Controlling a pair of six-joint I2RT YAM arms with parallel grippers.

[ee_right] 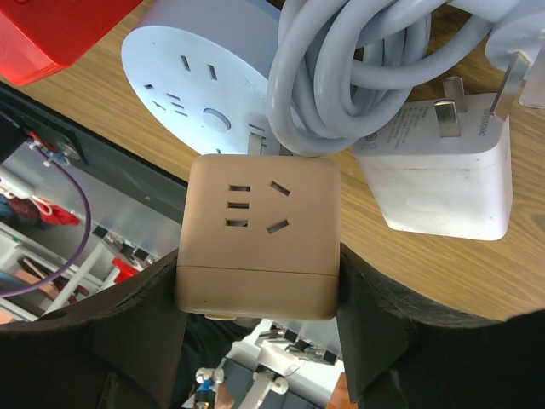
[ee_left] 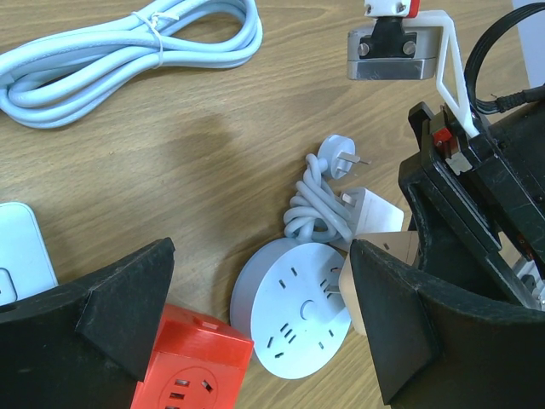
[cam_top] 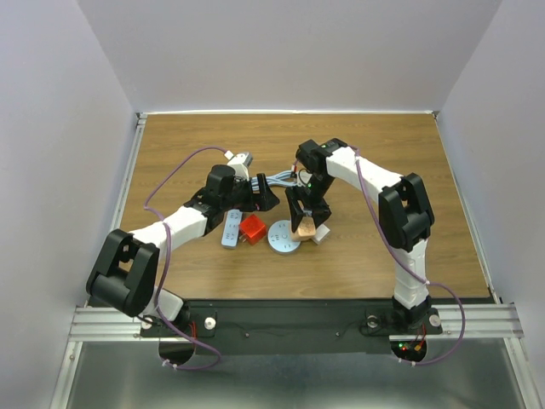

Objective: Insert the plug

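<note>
Plug cube (ee_right: 258,243), gripped in right jaws, touches round power strip (ee_right: 183,60).

- We see a red cube socket (cam_top: 251,228) just beside a white power strip (cam_top: 231,229).
- We note a tied pale-blue cable (ee_left: 77,72) on the wooden table (cam_top: 383,145).

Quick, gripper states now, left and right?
Left gripper: open, holding nothing.
Right gripper: closed on the tan cube socket.
</note>
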